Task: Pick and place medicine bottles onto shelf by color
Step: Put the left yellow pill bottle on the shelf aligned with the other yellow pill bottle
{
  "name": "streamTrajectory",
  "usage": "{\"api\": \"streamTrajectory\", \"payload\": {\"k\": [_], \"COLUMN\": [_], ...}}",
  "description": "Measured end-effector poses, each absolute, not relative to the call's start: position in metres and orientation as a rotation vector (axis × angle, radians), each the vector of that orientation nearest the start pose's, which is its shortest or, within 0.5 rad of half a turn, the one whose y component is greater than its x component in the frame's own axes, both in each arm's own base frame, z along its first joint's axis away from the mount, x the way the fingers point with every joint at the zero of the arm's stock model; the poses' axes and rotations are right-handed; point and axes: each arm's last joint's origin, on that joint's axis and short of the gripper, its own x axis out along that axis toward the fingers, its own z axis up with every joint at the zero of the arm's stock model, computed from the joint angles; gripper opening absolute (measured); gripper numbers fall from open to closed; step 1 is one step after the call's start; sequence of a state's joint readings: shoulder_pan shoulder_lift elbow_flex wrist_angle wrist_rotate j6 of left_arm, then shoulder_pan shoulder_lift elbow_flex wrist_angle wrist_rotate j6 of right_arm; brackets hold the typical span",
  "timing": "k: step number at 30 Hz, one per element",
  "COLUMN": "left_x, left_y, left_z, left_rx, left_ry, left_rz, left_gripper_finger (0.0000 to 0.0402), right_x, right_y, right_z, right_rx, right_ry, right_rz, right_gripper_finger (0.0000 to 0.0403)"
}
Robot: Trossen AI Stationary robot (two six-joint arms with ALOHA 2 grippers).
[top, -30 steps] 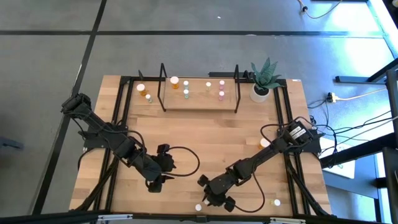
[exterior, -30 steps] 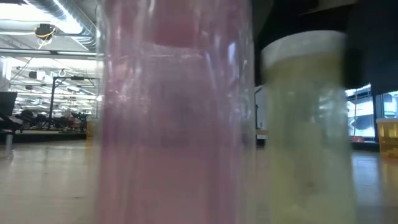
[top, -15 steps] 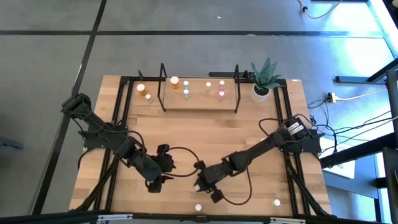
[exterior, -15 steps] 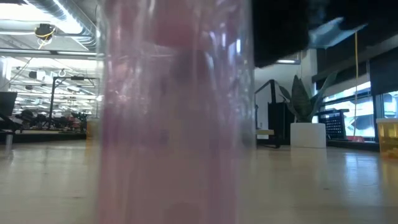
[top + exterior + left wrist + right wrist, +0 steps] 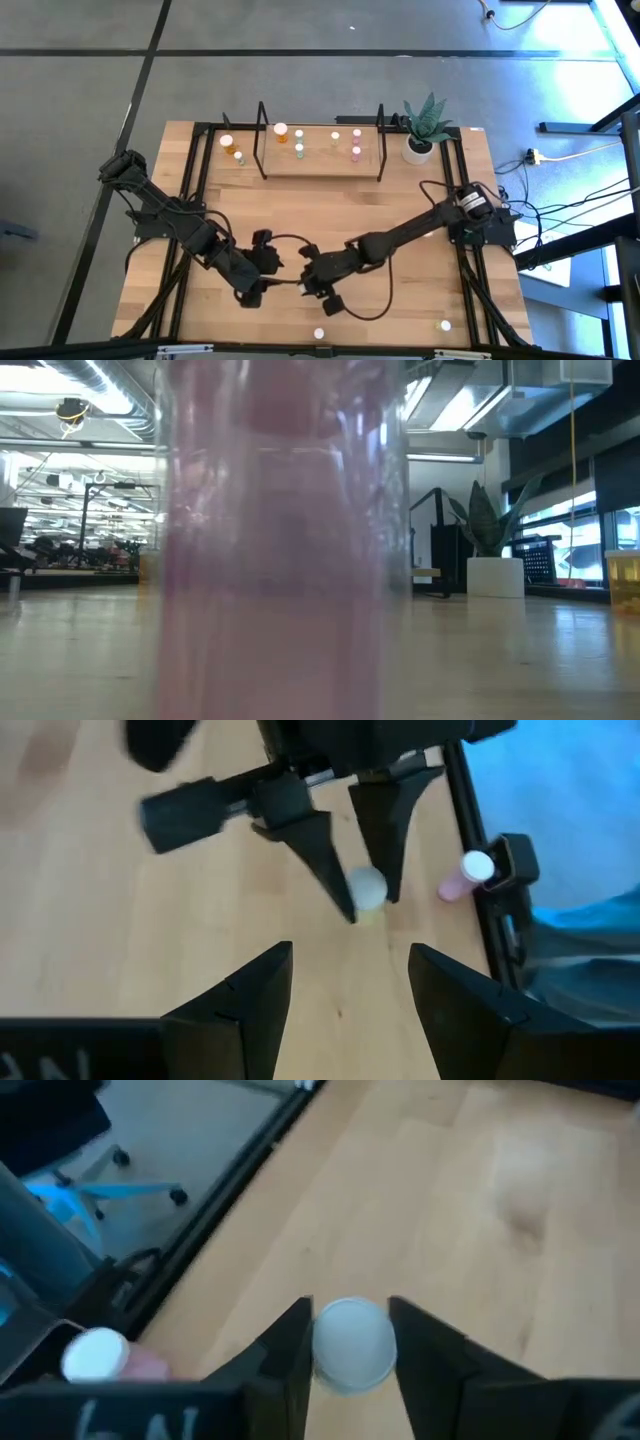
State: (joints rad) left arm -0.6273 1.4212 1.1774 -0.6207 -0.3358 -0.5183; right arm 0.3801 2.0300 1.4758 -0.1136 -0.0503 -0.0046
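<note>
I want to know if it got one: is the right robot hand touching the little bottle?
Touching. In the right wrist view, the right hand has both fingers pressed against the bottle's white cap, with no gap showing.

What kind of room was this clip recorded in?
Probably a robotics lab or open workshop hall. The wooden table stands on a bare grey concrete floor with cables trailing beside it, and the low view looks out into a big hall with strip lights overhead.

Robot lab, exposed ceiling ducts [image 5: 100,385], strip lights [image 5: 455,400]
</note>
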Motion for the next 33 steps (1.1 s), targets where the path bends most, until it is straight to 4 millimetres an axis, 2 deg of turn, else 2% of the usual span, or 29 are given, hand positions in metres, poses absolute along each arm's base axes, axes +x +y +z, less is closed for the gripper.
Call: {"api": "streamTrajectory", "payload": {"k": [4, 11, 21, 27, 33], "left_x": [0.243, 0.229, 0.204, 0.201, 0.202], "left_y": [-0.165, -0.165, -0.167, -0.168, -0.167], "left_z": [0.291, 0.287, 0.299, 0.299, 0.300], "left_rx": [-0.084, -0.100, -0.140, -0.148, -0.127], "left_ry": [0.817, 0.900, 0.862, 0.852, 0.815], "left_rz": [-0.061, 0.012, 0.081, 0.088, 0.129], "left_gripper_finger": [0.0194, 0.0194, 0.0194, 0.0194, 0.0194], "right_x": [0.428, 0.435, 0.437, 0.437, 0.425], "right_y": [0.162, 0.154, 0.148, 0.138, 0.124], "right_z": [0.228, 0.266, 0.279, 0.304, 0.327], "right_rx": [-0.124, -0.124, -0.115, -0.117, -0.107], "right_ry": [0.706, 0.711, 0.690, 0.659, 0.727], "right_rz": [0.364, 0.259, 0.097, -0.139, -0.354], "right_gripper_finger": [0.0115, 0.0118, 0.0120, 0.0121, 0.0121]}}
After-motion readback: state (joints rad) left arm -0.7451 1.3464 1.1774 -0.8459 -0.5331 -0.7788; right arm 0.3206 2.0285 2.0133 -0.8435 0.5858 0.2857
